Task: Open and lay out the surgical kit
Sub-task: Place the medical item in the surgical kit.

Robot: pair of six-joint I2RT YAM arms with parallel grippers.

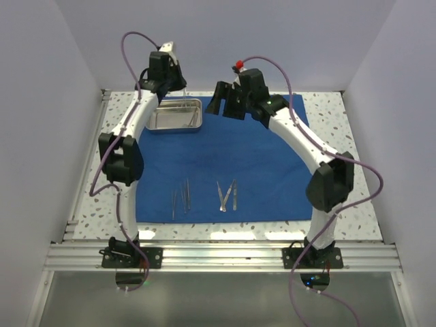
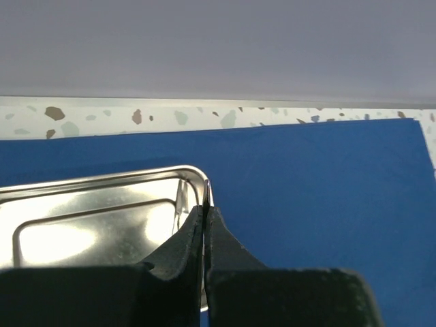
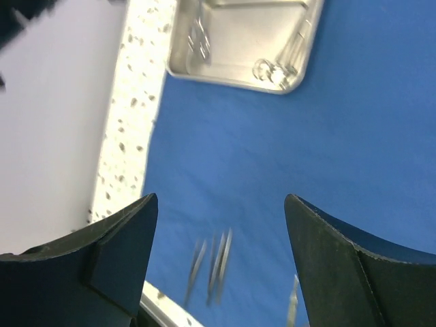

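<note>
The royal-blue cloth (image 1: 225,157) of the surgical kit lies spread flat on the table. The shiny steel tray (image 1: 175,129) stands on its far left corner. My left gripper (image 1: 177,95) is shut on a thin instrument above the tray, and the left wrist view shows the tray's edge below the fingertips of my left gripper (image 2: 206,208). Ring-handled scissors (image 3: 272,68) lie inside the tray (image 3: 238,75). Thin steel tweezers (image 1: 180,197) and two more instruments (image 1: 228,195) rest on the cloth's near part. My right gripper (image 1: 227,109) hovers open above the cloth, right of the tray, with nothing between the fingers of the right gripper (image 3: 221,199).
A speckled white tabletop (image 1: 340,109) borders the cloth on all sides. Pale walls (image 1: 41,102) close in the left, right and back. An aluminium rail (image 1: 218,255) runs along the near edge where both arm bases are bolted.
</note>
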